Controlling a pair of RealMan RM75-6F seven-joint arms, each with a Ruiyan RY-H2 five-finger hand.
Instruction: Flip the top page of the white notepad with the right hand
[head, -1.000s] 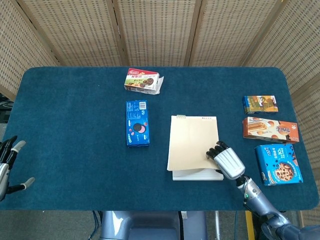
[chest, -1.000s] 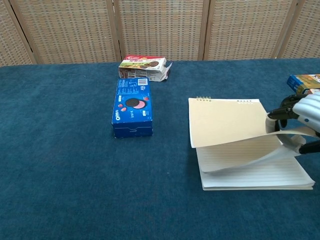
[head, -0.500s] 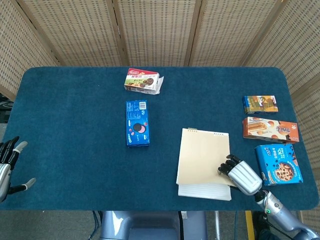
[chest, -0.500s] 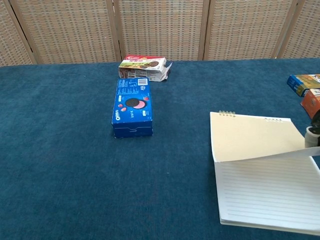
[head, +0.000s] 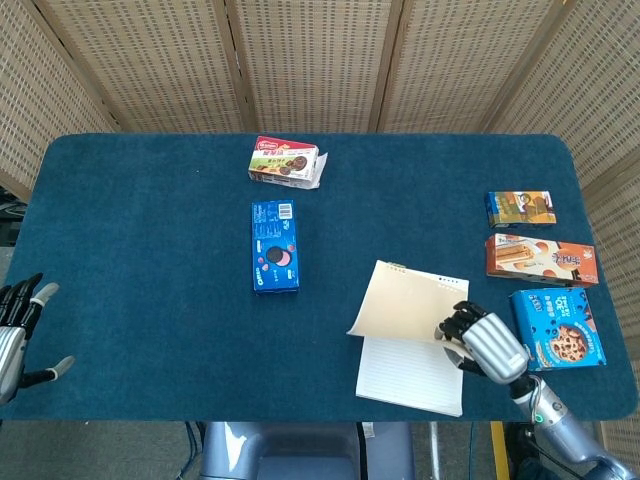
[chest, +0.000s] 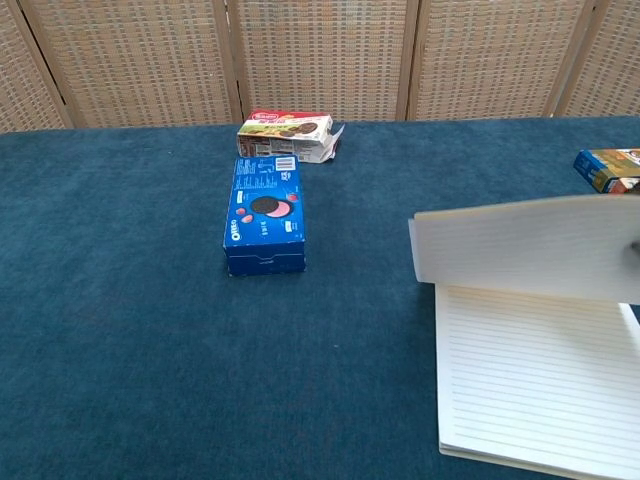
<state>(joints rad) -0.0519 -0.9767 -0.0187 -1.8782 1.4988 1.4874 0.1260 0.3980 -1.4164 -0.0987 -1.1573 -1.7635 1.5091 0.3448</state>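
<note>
The white notepad lies near the table's front right edge, its lined sheets showing. Its tan top page is lifted and curls back toward the spiral binding; in the chest view the raised page stands above the pad. My right hand grips that page at its right edge, the fingers curled on it. In the chest view that hand is all but out of frame. My left hand hangs at the table's front left corner, fingers apart, holding nothing.
A blue Oreo box lies left of the pad, with a red-and-green snack box behind it. Three snack boxes line the right side: orange-blue, brown and blue cookie box, close to my right hand.
The notepad has slid right and toward the front edge. My right hand has raised the top page higher, so the lined sheets beneath show widely. The left hand stays put.
</note>
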